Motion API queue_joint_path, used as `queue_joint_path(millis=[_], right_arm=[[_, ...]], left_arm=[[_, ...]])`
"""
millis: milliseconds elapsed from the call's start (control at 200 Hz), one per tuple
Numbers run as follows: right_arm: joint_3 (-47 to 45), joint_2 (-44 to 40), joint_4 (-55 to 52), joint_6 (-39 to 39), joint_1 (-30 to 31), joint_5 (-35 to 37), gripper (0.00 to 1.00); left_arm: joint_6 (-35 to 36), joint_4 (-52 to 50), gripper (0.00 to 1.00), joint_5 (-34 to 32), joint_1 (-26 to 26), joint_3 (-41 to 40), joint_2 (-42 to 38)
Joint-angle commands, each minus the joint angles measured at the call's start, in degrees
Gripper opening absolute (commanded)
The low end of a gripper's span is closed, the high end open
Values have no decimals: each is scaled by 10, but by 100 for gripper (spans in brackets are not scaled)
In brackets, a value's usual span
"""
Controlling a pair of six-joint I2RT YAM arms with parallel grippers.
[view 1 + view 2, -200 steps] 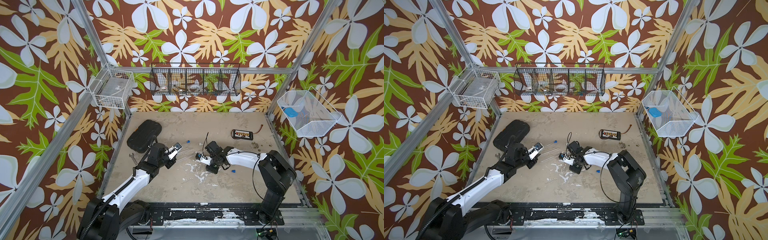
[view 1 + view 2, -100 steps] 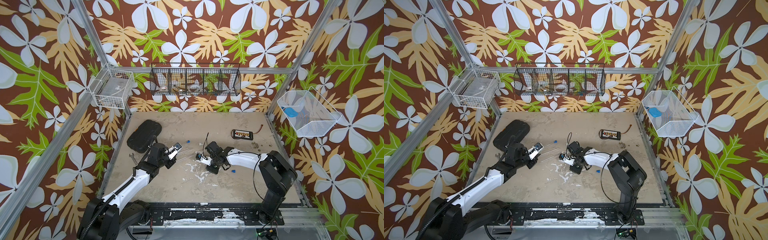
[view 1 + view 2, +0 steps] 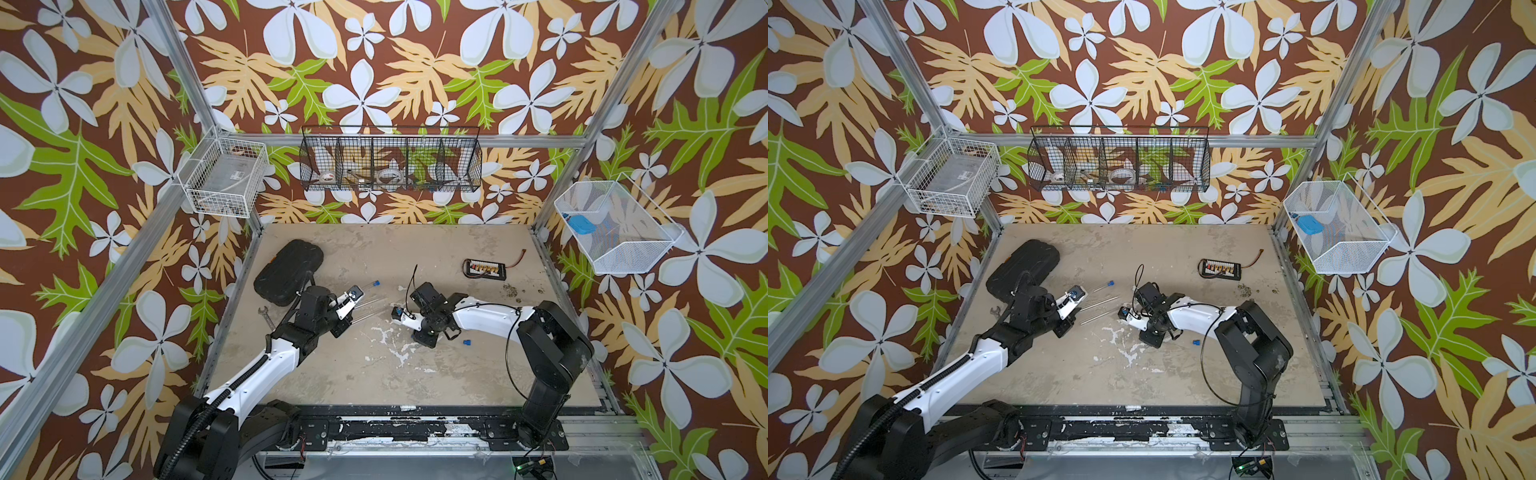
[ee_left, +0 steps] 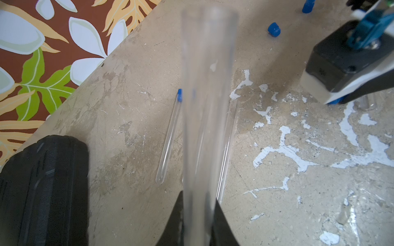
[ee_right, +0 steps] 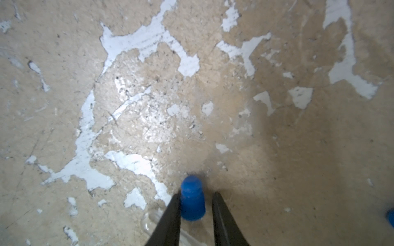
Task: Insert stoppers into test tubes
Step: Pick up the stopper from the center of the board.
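Bright, even light throughout; the close test tube (image 4: 204, 106) is out of focus mid-frame; soft glare at the tabletop (image 5: 138, 119) centre.

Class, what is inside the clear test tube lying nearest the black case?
A blue stopper plugs its mouth; the rest of the test tube looks empty. Insertion depth is unclear.

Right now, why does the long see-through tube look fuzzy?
Left wrist view: the long clear test tube in the left gripper is too close to the lens, so it blurs; the beige table behind is sharp. Right wrist view: the small blue stopper is slightly soft.
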Motion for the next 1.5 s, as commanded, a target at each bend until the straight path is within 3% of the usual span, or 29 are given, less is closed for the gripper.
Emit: queue_joint_path(millis=[0, 796, 1111, 1496], right_arm=[[0, 3, -12, -6, 0, -4, 28], [-4, 1, -4, -12, 0, -11, 15], [-7, -97, 19, 9, -13, -56, 14], [-41, -247, -8, 69, -9, -80, 15]], left_arm=[[0, 9, 0, 4, 1, 2, -1], [4, 6, 0, 7, 1, 1, 1], [25, -20, 0, 22, -6, 18, -15], [109, -88, 0, 7, -88, 31, -47]])
